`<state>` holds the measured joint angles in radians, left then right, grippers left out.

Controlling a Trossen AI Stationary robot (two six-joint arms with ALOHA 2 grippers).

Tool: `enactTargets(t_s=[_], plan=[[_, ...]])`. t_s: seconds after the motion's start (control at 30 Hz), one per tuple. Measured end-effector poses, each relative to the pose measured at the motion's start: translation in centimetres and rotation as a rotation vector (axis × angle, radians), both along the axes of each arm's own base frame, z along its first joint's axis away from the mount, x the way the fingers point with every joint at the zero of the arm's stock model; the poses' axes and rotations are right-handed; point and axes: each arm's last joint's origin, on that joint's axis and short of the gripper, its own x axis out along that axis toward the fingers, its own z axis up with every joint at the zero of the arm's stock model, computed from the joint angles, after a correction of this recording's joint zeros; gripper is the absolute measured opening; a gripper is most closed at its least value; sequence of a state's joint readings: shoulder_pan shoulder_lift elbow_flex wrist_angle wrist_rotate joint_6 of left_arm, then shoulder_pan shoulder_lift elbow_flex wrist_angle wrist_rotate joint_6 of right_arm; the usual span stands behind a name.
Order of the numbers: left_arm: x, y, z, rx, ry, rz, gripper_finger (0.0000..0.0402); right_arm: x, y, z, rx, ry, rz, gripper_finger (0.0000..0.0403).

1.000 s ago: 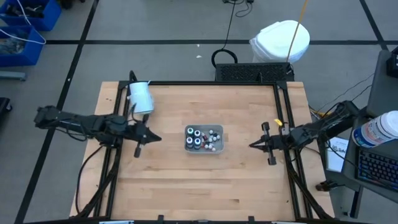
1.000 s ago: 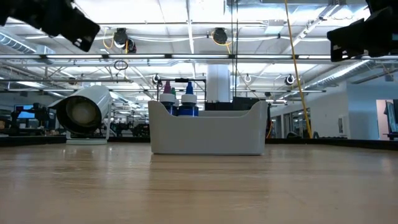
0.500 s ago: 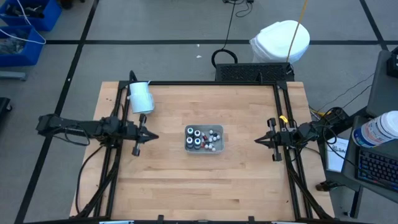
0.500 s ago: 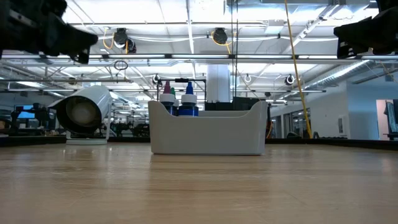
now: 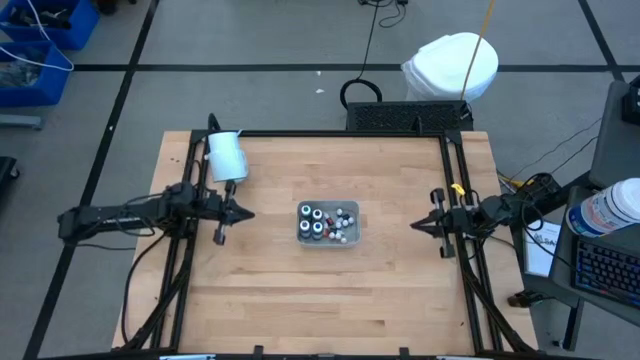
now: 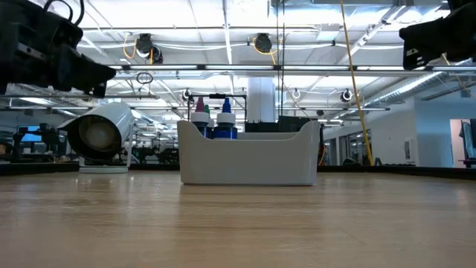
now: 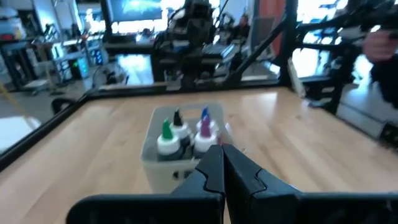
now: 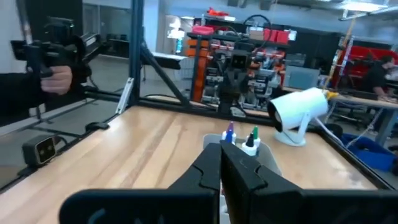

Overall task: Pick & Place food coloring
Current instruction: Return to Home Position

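Observation:
The food coloring bottles (image 5: 318,222) stand upright in a pale grey tray (image 5: 356,226) at the table's middle; coloured caps (image 6: 213,119) rise above the tray's wall (image 6: 249,160). The left wrist view shows the bottles (image 7: 183,134) ahead of my left gripper (image 7: 221,150), which is shut. My left gripper (image 5: 248,213) hovers left of the tray, pointing at it. My right gripper (image 5: 413,226) hovers right of the tray, also pointing at it. It is shut (image 8: 221,149), and the bottles (image 8: 241,138) stand beyond it.
A large white cylinder (image 5: 226,155) lies on its side near the table's far left corner, also seen in the low view (image 6: 100,132). Black frame rails run along the table's edges. A person's hand (image 8: 56,78) holds a device beyond the table.
My left gripper has drawn back a little toward the table's left edge while its arm swung toward the near side and sank lower. My right gripper has pulled back toward the right edge, then held still. Both stayed shut. The tray and bottles have not moved.

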<state>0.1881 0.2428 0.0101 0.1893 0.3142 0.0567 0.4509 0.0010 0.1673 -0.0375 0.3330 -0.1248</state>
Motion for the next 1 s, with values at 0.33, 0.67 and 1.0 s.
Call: enactTargets(t_s=[0.33,0.67,1.0], plan=[[-0.3,1.0,-0.1,0.038,0.005,0.067,0.0001,0.3,-1.1,-0.4,-0.022,0.029,-0.156,0.0],[-0.7,2.2,-0.5,0.067,0.041,0.119,0.0001,1.2,-2.3,-2.5,0.045,0.046,-0.241,0.0],[-1.2,2.9,-0.8,0.065,0.074,0.093,0.0003,1.3,-3.1,-2.1,0.097,-0.012,-0.247,0.0]])
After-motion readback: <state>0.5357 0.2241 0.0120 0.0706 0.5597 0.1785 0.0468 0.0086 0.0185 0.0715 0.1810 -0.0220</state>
